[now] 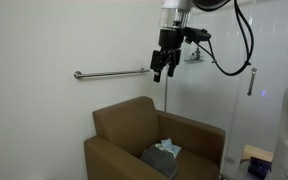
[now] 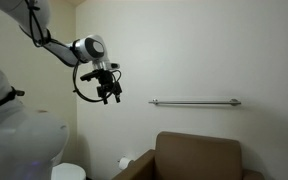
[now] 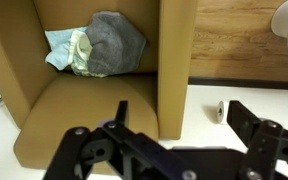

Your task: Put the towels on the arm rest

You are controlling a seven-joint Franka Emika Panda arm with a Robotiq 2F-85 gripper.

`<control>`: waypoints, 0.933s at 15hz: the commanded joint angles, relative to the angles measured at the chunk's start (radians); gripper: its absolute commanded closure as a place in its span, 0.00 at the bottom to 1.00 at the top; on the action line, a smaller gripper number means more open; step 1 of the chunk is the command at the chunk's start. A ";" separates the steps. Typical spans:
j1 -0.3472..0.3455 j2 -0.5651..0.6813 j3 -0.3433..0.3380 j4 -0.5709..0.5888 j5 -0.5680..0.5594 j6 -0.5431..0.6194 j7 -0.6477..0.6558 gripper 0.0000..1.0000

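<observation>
Armchair (image 1: 134,125), brown, sits against a plain pale wall (image 1: 44,40); it shows in both exterior views, and the wrist view looks down onto its seat. Every place below is given relative to the armchair.

Robot arm (image 2: 59,48) reaches in high above the chair, w/ black cable looping off its wrist.

Grab bar (image 1: 114,73), metal, horizontal, is fixed to the wall above the chair's backrest.

Arm rest (image 3: 172,60) is a broad flat slab running along the seat edge, bare on top. Past its outer side is wood floor (image 3: 244,50).

Towels (image 3: 99,45) are in the chair, bunched on the seat cushion at the back corner, just inside the arm rest. They're not on the arm rest. One is grey, w/ a pale blue-green one tucked at its side. An exterior view shows the same heap (image 1: 162,153) low in the seat.

Hand (image 1: 161,68) hangs well above the chair, level w/ the grab bar, fingers pointing down. In the wrist view the fingers are spread wide, nothing btwn them, so it's empty.

A small white roll-like obj (image 3: 216,112) is mounted on the wall just beside the chair's outer side.
</observation>
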 commanded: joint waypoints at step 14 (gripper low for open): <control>-0.101 0.559 -0.317 0.053 0.042 0.205 -0.259 0.00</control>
